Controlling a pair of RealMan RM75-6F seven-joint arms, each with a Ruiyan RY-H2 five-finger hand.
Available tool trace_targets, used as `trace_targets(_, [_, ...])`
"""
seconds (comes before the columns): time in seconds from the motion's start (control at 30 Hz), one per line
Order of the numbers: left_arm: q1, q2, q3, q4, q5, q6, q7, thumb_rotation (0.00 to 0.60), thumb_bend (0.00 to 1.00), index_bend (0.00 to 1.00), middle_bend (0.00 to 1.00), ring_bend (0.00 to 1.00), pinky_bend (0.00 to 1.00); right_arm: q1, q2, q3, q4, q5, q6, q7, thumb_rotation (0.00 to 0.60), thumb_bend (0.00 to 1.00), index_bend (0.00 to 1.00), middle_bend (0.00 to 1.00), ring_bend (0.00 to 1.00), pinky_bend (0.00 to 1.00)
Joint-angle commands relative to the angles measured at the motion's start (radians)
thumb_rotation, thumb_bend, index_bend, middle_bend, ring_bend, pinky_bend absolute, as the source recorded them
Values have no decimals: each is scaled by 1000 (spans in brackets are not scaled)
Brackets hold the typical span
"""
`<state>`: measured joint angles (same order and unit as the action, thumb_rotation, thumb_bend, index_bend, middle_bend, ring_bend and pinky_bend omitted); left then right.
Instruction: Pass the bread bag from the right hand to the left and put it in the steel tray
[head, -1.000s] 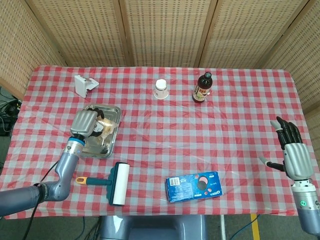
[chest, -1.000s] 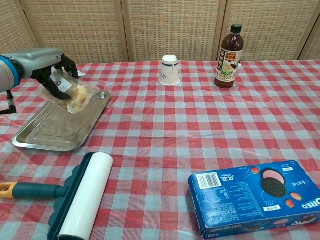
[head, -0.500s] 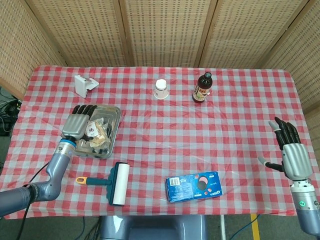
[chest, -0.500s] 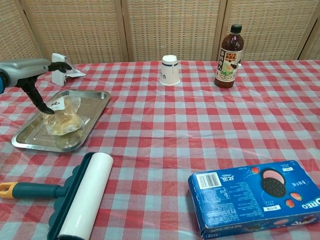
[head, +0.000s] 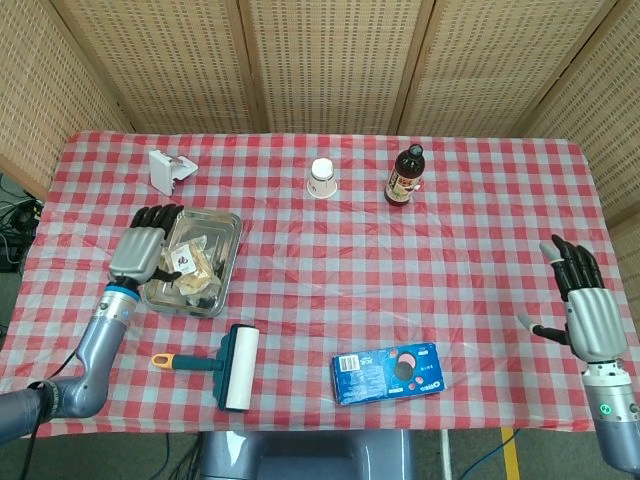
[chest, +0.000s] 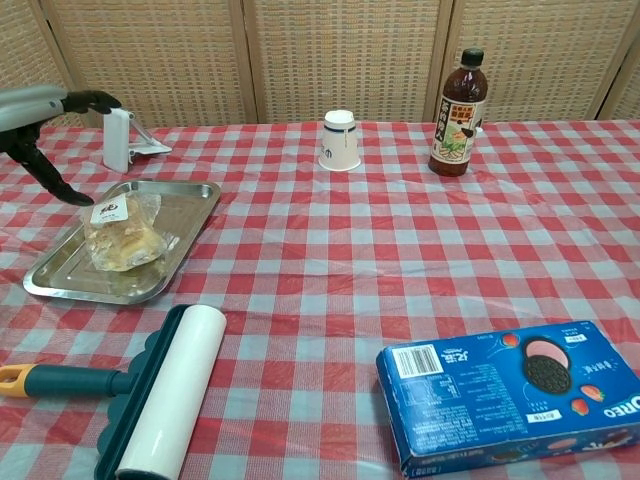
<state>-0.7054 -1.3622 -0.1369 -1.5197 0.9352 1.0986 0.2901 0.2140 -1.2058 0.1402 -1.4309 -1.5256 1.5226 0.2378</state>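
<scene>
The bread bag (chest: 124, 233) lies in the steel tray (head: 226, 262), just right of the left hand (head: 140, 250), whose fingers are spread and empty. The right hand (head: 588, 310) hangs apart and empty, far off. Placing looks done; next, clear the left hand away.

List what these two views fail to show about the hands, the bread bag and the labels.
- Left robot hand: chest view's left edge cuts it off, showing only some fingers.
- Right robot hand: outside the chest view entirely.
- Bread bag: label print too small in both views.
- Sauce bottle: label text too small to read.
</scene>
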Motion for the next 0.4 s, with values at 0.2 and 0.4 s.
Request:
trace_targets(0.2, [223,20,109,-61,274,347,-27,600,13,4,0,0,0,1,-1,1,-14,19,-20,-79,600,20,73,0,0,0])
trace_targets(0.4, [356,-6,161,-43,324,513,33,600,14,0,0,0,0,-2,2,-15,-54,52,-63,-206,600,20,58,0,0,0])
